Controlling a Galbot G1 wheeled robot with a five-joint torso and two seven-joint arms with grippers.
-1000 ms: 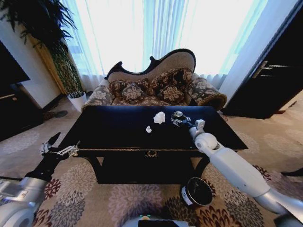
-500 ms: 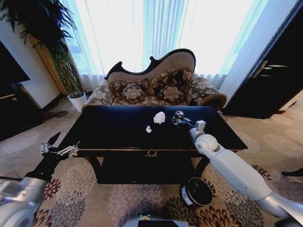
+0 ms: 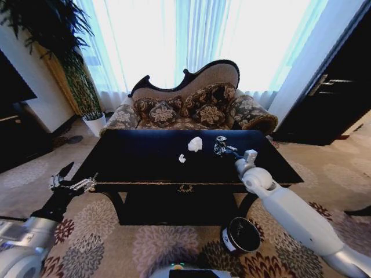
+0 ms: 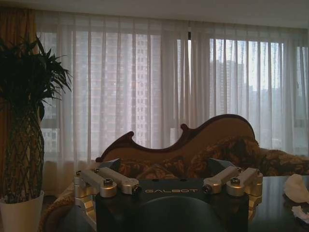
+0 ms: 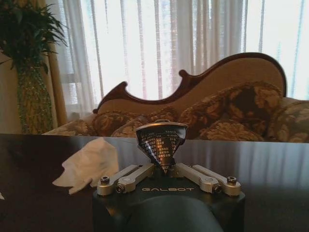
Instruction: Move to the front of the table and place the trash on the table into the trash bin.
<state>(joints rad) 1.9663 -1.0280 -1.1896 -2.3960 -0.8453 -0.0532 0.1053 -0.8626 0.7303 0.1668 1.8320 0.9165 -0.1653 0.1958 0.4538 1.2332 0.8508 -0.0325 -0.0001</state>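
Note:
On the glossy black table (image 3: pixel 133 159), my right gripper (image 3: pixel 222 148) is shut on the dark silvery drink can (image 3: pixel 220 141). Up close the can (image 5: pixel 161 139) is pinched at its lower end between my right gripper's (image 5: pixel 164 170) fingers. A crumpled white paper wad (image 3: pixel 195 143) lies just left of the can, and the same wad (image 5: pixel 89 164) shows in the right wrist view. A small white scrap (image 3: pixel 182 158) sits nearer the front edge. The trash bin (image 3: pixel 240 234) stands on the carpet under my right arm. My left gripper (image 3: pixel 72 184) hangs open off the table's left front corner.
A patterned brown sofa (image 3: pixel 185 107) stands close behind the table. A white plant pot (image 3: pixel 94 123) with a tall plant is at the back left. A dark door is at the right. Flowered carpet (image 3: pixel 145 243) lies open in front of the table.
My right arm has drawn back slightly toward me and to the right, and the can has shifted a little with it. The left arm has not moved.

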